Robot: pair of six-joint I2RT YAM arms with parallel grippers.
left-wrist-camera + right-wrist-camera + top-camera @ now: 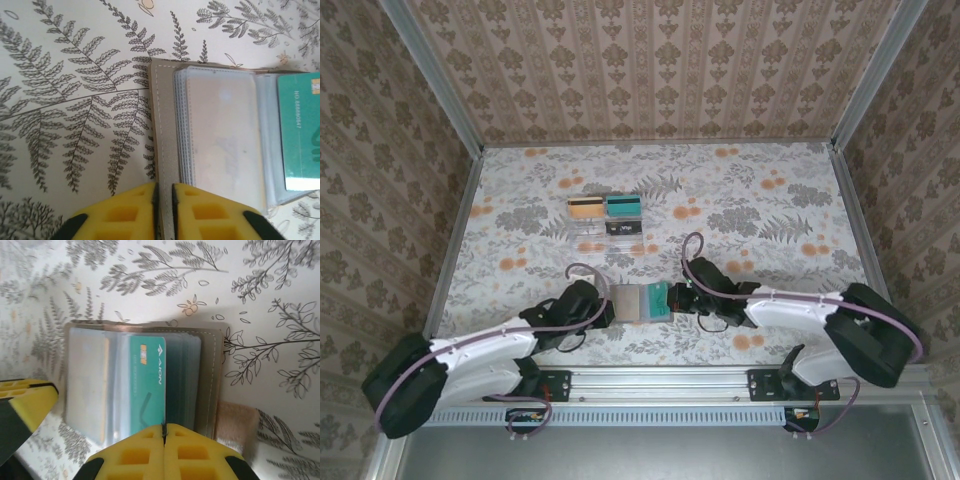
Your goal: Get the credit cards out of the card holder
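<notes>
- Right fingers (pixel 132 457) are pinched shut on the near end of one long edge of the teal credit card (pixel 147 385); its long axis runs straight away from them.
- Left fingers (pixel 130 217), narrow, are opening at the opposite cover of the card holder (pixel 165 125), which lies open on the tabletop (pixel 770 200).

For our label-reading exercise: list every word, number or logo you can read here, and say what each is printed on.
"AION": teal-green credit card in the open card holder.
"NO.888...": same card, seen from the left wrist; later digits blurred.
Other small print on it, and the cards in the clear stand: too small to read.
</notes>
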